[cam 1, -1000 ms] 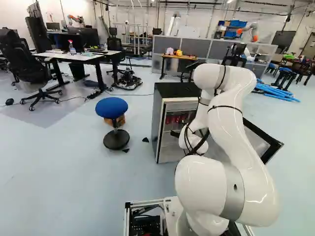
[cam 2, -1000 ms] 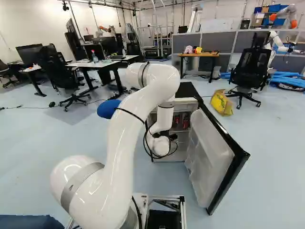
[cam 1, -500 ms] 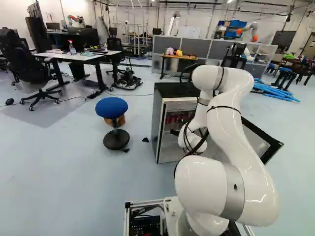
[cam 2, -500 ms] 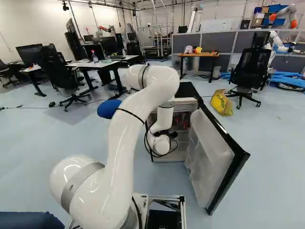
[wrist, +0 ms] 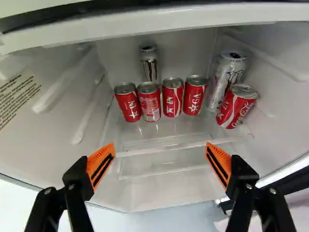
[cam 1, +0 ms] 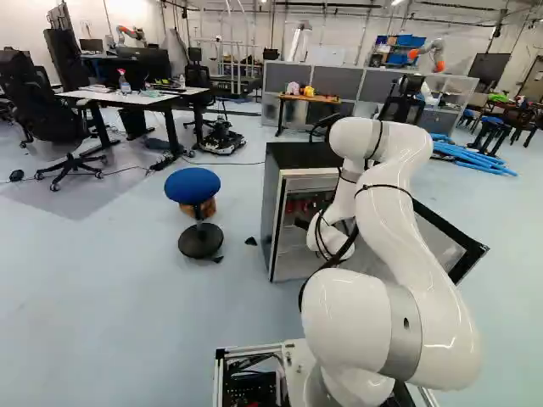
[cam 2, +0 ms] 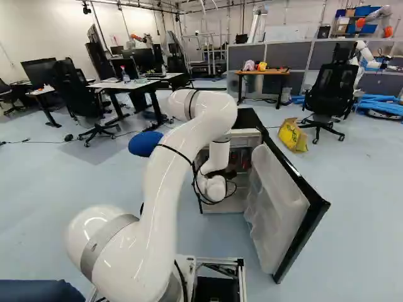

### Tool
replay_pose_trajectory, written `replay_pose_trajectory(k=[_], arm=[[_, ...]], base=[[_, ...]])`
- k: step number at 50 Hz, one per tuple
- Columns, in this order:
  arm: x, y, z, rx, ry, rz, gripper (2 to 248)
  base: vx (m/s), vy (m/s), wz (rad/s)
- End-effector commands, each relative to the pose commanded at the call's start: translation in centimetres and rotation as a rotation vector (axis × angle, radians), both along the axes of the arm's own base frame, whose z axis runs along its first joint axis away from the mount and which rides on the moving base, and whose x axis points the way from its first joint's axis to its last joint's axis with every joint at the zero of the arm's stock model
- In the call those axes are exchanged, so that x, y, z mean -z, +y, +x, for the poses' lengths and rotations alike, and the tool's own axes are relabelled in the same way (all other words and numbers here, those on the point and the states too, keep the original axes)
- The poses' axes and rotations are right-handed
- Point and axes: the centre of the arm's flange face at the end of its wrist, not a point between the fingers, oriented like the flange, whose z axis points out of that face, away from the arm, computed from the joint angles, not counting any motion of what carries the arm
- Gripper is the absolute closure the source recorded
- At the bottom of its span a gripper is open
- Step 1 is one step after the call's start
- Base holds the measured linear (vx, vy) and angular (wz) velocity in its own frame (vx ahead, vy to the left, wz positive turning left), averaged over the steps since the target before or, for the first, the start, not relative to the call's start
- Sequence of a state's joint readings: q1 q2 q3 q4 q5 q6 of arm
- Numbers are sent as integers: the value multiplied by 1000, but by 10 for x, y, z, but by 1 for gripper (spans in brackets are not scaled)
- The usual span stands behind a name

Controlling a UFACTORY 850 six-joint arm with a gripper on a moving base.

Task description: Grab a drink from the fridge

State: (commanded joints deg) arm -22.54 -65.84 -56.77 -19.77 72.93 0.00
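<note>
The drinks are inside the fridge [cam 1: 297, 155], on a clear shelf [wrist: 183, 129]. Four red cans [wrist: 172, 98] stand side by side in the fridge, and a thin dark-and-silver can [wrist: 149, 64] stands behind them. At one end of that row, near the fridge's side wall, is a big silver can [wrist: 226, 79], with one more red can [wrist: 235, 107] in front of it (so that makes five red ones). The gripper [cam 1: 303, 224] is at the open front of the fridge. In the wrist view its two fingers are spread wide, and all the cans are ahead of them, apart from the orange pads [wrist: 101, 166]. The white arm [cam 2: 160, 207] reaches to the fridge from this side. The fridge's door [cam 2: 277, 211] is wide open, and in the right base view it sticks out to the right of the fridge. A blue stool [cam 1: 193, 185] is left of the fridge in the left base view. In the right base view, a yellow bag [cam 2: 293, 136] and a black chair [cam 2: 330, 91] are right of the fridge, and a wooden table [cam 2: 267, 72] is well behind it.
</note>
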Motion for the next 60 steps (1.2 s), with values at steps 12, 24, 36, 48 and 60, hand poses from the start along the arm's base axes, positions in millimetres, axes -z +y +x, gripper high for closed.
replay_pose_trajectory(k=[12,24,36,48,60], arm=[[17,-3,9,-2,-3,-1,3],[35,-8,16,3,-18,-3,3],[36,-8,20,4,-57,-6,3],[36,-9,25,1,-72,-10,3],[41,-10,38,-7,-92,-17,3]], base=[[0,0,0],[0,0,0],[0,0,0],[0,0,0],[0,0,0]])
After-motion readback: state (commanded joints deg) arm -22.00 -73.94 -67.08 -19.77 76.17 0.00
